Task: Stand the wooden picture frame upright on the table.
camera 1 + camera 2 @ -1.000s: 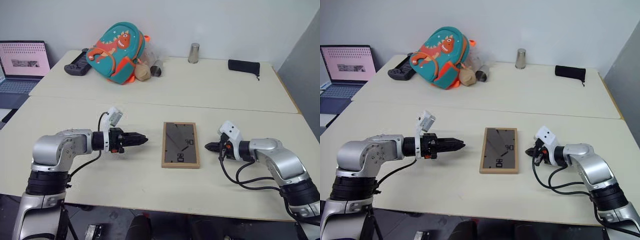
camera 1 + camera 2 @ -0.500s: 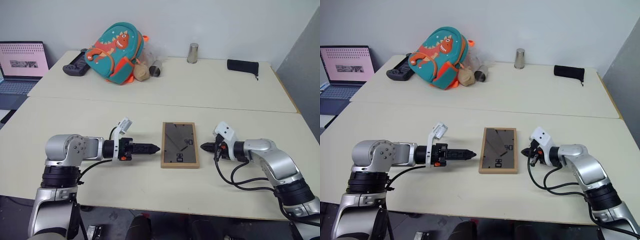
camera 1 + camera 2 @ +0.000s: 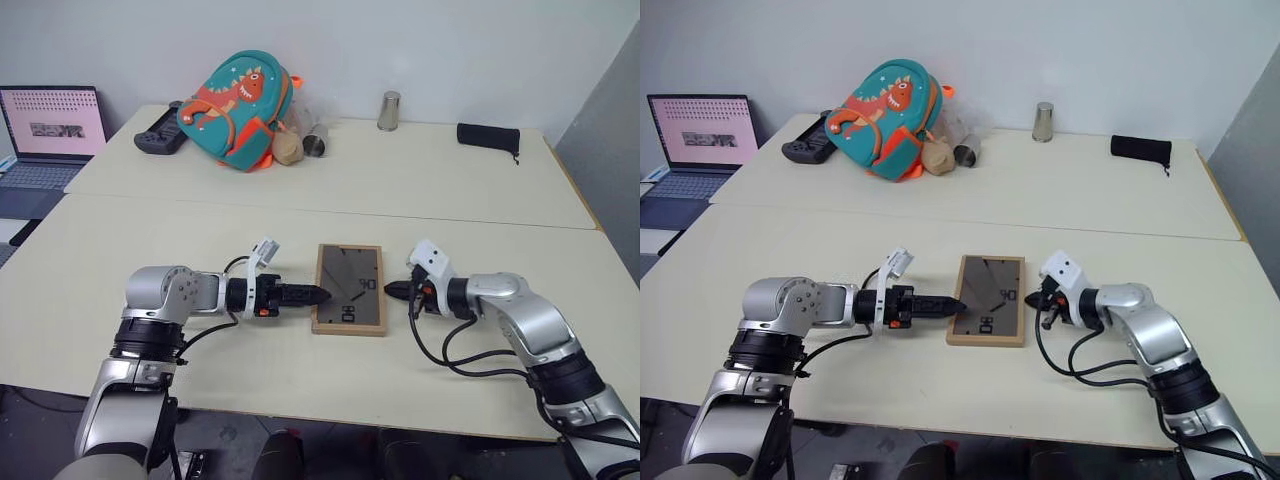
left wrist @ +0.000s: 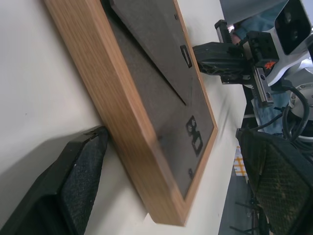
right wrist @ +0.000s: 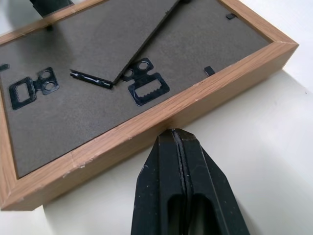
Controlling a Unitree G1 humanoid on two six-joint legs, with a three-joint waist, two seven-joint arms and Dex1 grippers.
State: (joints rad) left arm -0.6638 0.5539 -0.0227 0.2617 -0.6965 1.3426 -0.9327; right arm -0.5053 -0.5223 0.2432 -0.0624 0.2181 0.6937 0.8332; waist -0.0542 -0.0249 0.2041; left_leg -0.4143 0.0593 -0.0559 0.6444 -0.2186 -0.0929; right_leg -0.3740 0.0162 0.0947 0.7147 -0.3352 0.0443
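Lying face-down wooden picture frame (image 3: 348, 302), dark grey back, left gripper (image 3: 311, 295) spread wide, right gripper (image 3: 392, 291) closed, empty.

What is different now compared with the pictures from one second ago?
Both grippers closed in on the wooden picture frame: the left gripper moved right to its left edge and opened, the right gripper moved left to its right edge, shut. The frame stayed flat, back up, on the table.
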